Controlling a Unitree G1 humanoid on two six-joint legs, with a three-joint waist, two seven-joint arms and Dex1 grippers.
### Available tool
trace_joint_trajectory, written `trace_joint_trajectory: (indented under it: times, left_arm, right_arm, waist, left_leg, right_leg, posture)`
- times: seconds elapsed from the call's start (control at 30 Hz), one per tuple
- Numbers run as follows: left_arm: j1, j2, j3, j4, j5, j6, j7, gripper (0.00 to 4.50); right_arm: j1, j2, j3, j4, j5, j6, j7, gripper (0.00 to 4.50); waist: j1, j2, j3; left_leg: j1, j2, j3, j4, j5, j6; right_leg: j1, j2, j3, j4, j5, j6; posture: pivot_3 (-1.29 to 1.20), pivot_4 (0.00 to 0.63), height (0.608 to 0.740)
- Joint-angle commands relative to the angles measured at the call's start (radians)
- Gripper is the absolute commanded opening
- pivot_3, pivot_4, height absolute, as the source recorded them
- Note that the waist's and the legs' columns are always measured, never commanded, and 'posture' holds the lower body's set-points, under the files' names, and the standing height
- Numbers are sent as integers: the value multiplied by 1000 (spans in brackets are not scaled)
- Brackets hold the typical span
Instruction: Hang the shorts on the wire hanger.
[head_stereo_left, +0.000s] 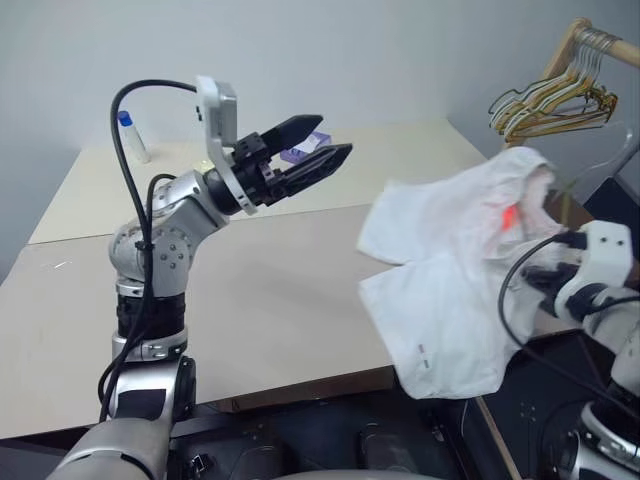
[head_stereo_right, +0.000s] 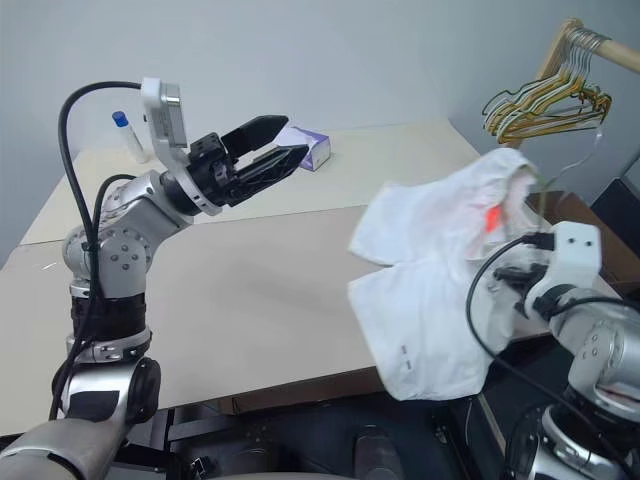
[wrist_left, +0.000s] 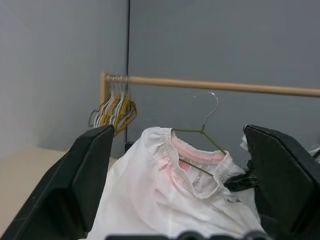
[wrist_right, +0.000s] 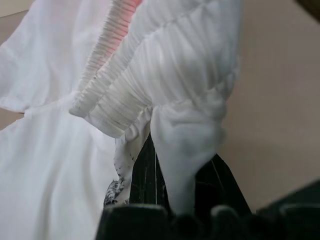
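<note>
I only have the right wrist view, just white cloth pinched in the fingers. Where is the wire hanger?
Observer: The wire hanger sits in the waistband opening of the shorts, hook pointing up.
Operator: And the left gripper?
Observer: The left gripper is open, raised over the table, apart from the shorts.
Operator: Are the shorts lifted?
Observer: Yes, they hang from the right gripper at the table's right edge; whether a leg brushes it, I cannot tell.

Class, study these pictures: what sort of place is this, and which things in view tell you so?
Probably an indoor test room set up for laundry practice: plain beige tables against a bare grey wall, a wooden rack holding a bunch of hangers, and white shorts on a wire hanger.
</note>
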Motion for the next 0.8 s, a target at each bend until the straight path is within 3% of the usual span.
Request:
trace_joint_trajectory:
  times: [0.03,0.37,0.5,0.8]
  left_arm:
    - [-3,3,24,-40,-23,-24,6,4482]
    - [24,16,12,-32,8,-64,-5,4482]
    - [28,21,17,-36,8,-74,-13,4482]
    - [40,36,13,-51,18,-72,-13,4482]
  right_arm:
    - [-80,-28,-75,30,-58,10,-57,0]
    - [-387,-111,-235,357,-217,-116,-261,0]
    - [-442,-158,-221,441,-229,-180,-294,0]
    - [-556,-178,-363,650,-223,-167,-364,0]
  waist:
    - [-1,1,-1]
    - [-22,9,-5]
    - [-29,11,-6]
    - [-34,13,-6]
  left_leg:
    - [0,0,0,0,0,0]
    - [2,-1,1,-1,0,1]
    - [2,-1,1,-1,-1,1]
    - [6,-1,3,-6,-1,1]
  right_leg:
    - [0,0,0,0,0,0]
    - [2,0,2,-1,0,0]
    - [2,0,3,-1,0,1]
    - [3,0,5,-2,0,1]
  posture:
    - [-124,15,740]
    - [-110,15,740]
    - [-102,13,740]
    - [-95,13,740]
